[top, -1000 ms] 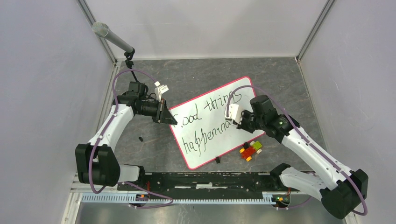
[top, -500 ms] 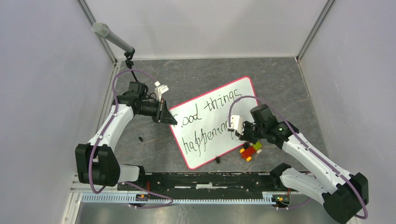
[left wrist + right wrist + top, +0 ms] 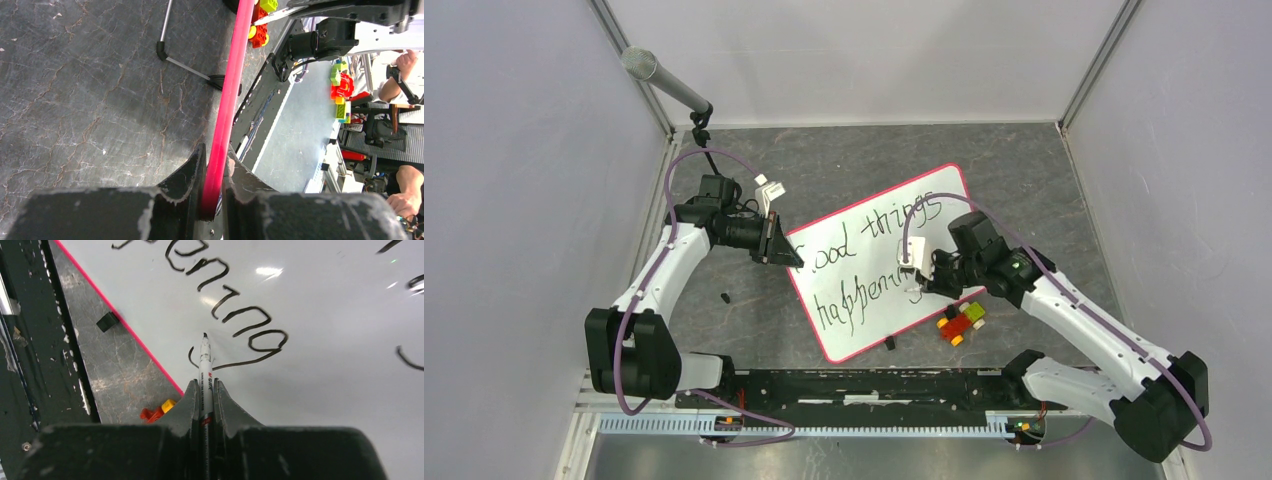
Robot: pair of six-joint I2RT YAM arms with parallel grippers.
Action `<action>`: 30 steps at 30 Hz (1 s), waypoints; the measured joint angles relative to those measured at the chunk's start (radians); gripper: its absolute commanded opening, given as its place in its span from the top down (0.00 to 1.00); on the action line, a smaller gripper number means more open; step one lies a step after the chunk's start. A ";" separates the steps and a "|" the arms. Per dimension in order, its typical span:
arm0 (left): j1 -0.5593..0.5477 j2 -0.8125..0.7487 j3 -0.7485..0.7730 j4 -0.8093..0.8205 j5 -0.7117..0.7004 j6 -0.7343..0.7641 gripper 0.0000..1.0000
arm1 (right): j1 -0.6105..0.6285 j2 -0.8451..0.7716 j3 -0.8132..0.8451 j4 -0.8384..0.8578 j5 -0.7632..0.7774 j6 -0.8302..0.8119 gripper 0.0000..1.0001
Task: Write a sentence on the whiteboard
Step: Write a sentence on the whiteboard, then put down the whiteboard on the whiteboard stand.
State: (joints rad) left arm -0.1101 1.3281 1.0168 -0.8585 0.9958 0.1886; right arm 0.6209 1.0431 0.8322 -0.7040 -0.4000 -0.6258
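1 whiteboard (image 3: 872, 332) pinched by left hand (image 3: 215, 156), 1 marker (image 3: 204, 357) gripped in right hand (image 3: 204, 385), 2-line sentence (image 3: 861, 298)

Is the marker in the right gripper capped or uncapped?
Uncapped. In the right wrist view the marker shows a bare black tip, pointed at the whiteboard beside the last letter's tail.

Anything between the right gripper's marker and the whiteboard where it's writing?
Nothing visible. The marker in the right gripper has its tip by the final g's tail, over bare whiteboard. The left gripper clamps the rim well away, and the toy bricks lie off the board.
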 measured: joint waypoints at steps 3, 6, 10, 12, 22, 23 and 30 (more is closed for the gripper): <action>0.000 0.000 0.000 0.000 0.000 0.000 0.98 | 0.000 0.000 0.051 -0.001 -0.011 0.001 1.00; 0.000 0.000 0.000 0.000 0.000 0.000 0.98 | 0.000 -0.001 0.096 0.006 -0.019 0.006 1.00; 0.000 0.000 0.000 0.000 0.000 0.000 0.98 | 0.000 0.005 0.141 0.023 -0.026 0.024 1.00; 0.000 0.000 0.000 0.000 0.000 0.000 0.98 | 0.001 0.021 0.159 0.042 -0.026 0.035 1.00; 0.000 0.000 0.000 0.000 0.000 0.000 0.98 | 0.006 0.076 0.164 0.098 -0.017 0.064 1.00; 0.000 0.000 0.000 0.000 0.000 0.000 0.98 | 0.006 0.078 0.164 0.104 -0.015 0.065 1.00; 0.000 0.000 0.000 0.000 0.000 0.000 0.98 | 0.006 0.080 0.105 0.129 -0.001 0.064 1.00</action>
State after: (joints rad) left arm -0.1101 1.3281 1.0168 -0.8585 0.9958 0.1886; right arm 0.6266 1.1233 0.9375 -0.5755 -0.4011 -0.5613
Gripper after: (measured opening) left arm 0.196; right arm 0.118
